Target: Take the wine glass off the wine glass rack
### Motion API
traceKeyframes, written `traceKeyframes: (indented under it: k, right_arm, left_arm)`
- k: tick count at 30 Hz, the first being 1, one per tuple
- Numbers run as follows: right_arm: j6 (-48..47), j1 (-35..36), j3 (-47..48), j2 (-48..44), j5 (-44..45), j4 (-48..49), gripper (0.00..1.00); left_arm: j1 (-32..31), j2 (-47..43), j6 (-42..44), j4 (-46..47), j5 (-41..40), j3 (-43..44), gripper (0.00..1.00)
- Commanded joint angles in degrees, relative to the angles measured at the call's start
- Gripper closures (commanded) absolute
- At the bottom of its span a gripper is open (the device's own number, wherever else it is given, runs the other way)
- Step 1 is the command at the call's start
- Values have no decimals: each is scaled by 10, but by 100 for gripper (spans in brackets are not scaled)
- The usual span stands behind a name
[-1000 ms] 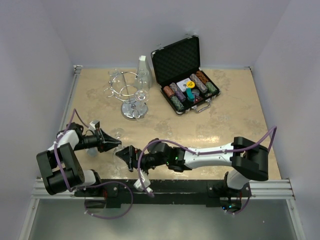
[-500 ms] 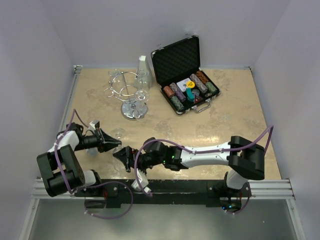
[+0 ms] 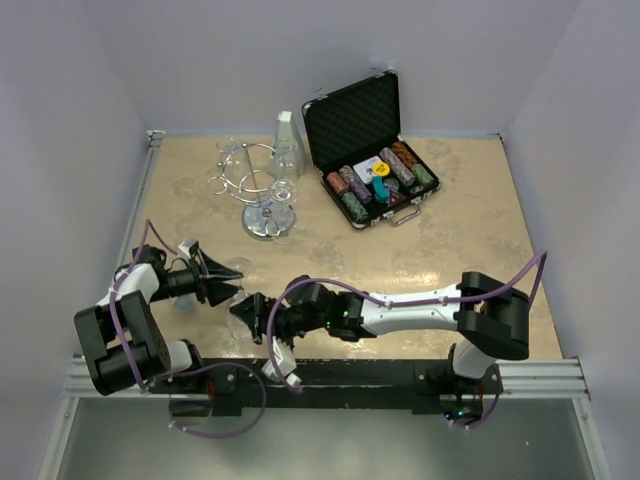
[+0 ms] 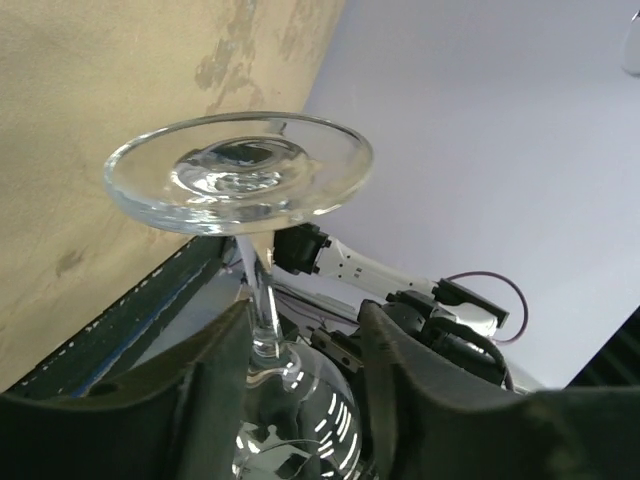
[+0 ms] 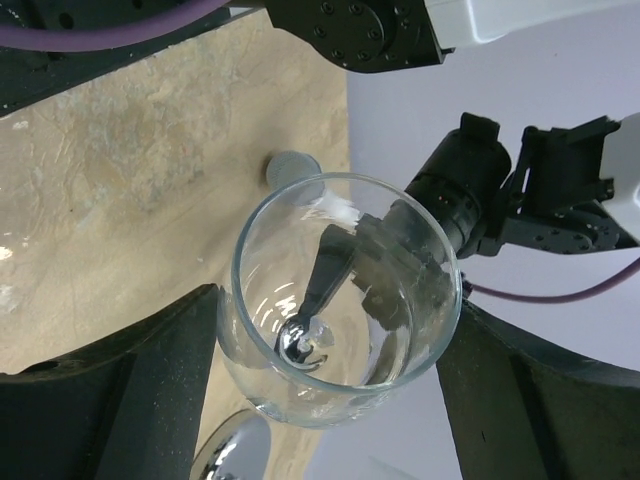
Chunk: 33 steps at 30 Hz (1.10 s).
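Wine glass (image 4: 240,175) is already off the wine glass rack (image 3: 262,195), in the air at near left, well apart from it. Right gripper (image 3: 250,312) hugs the bowl. Left gripper (image 4: 300,315) is spread wide around the stem. Next, likely: left draws back from the stem, gently.

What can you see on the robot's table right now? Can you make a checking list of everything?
Surface: table, beige with a marbled pattern.
Job's things: wine glass rack stands upright at the far left with other glasses on it; one wine glass is off it, between the two grippers near the arms.
Clutter: open black case of poker chips; white bottle-like thing behind the rack.
Grippers: left gripper open around the stem; right gripper shut on the bowl.
Cables: purple cables loop along both arms.
Surroundings: plain pale walls on three sides; metal rail at the near edge.
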Motion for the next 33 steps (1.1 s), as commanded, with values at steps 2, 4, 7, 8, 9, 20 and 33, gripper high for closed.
traceKeyframes:
  k: [2, 4, 7, 8, 9, 20, 33]
  right_arm:
    - [57, 4, 14, -29, 42, 19, 39]
    - [107, 2, 14, -42, 63, 13, 42]
    - [190, -1, 9, -71, 83, 2, 44]
    - [213, -3, 5, -81, 88, -1, 44]
    - [238, -4, 2, -94, 92, -6, 44]
    - [453, -45, -24, -206, 123, -85, 48]
    - [573, -383, 25, -254, 65, -213, 51]
  left_arm:
    - [1, -8, -18, 8, 42, 27, 39]
    - [1, -4, -18, 9, 42, 37, 35]
    - [1, 5, -8, 4, 37, 54, 30]
    - [1, 10, 0, -3, 31, 60, 29]
    - [1, 14, 10, -12, 22, 67, 28]
    - [2, 34, 61, -51, -48, 91, 26]
    - [4, 77, 160, -43, -221, 236, 29]
